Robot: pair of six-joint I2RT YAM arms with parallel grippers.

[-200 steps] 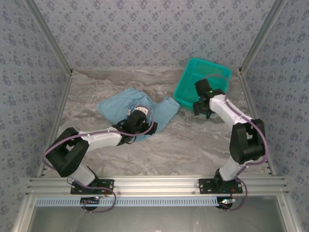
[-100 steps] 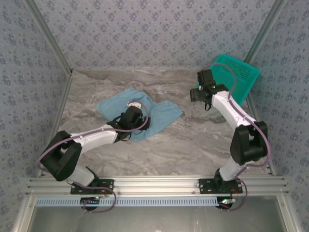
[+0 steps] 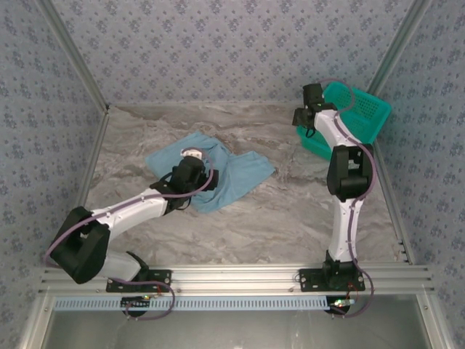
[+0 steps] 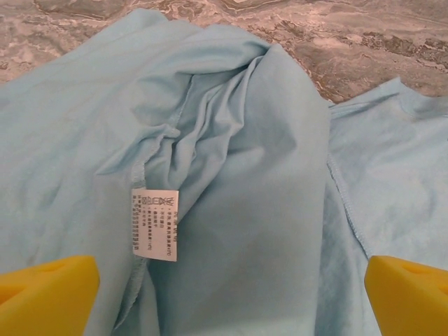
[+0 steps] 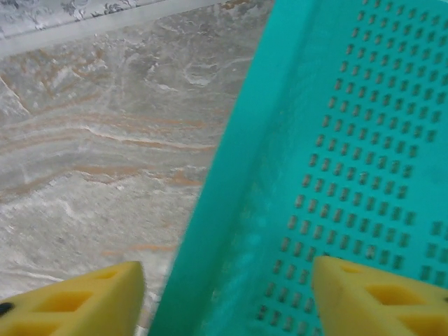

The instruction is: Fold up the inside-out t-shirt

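The left arm stretches low and forward, its pincer spread wide just above the inside-out t-shirt, which lies rumpled left of centre on the worktop. The right arm reaches up to the far right corner, its pincer parted astride the tilted teal basket's wall.

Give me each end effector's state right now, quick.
Left end effector: open, holding nothing, over the light blue t-shirt.
Right end effector: astride the teal mesh basket rim; whether it grips cannot be told.

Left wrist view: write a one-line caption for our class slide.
Open left gripper over the crumpled light blue t-shirt, white tag showing beside a seam.
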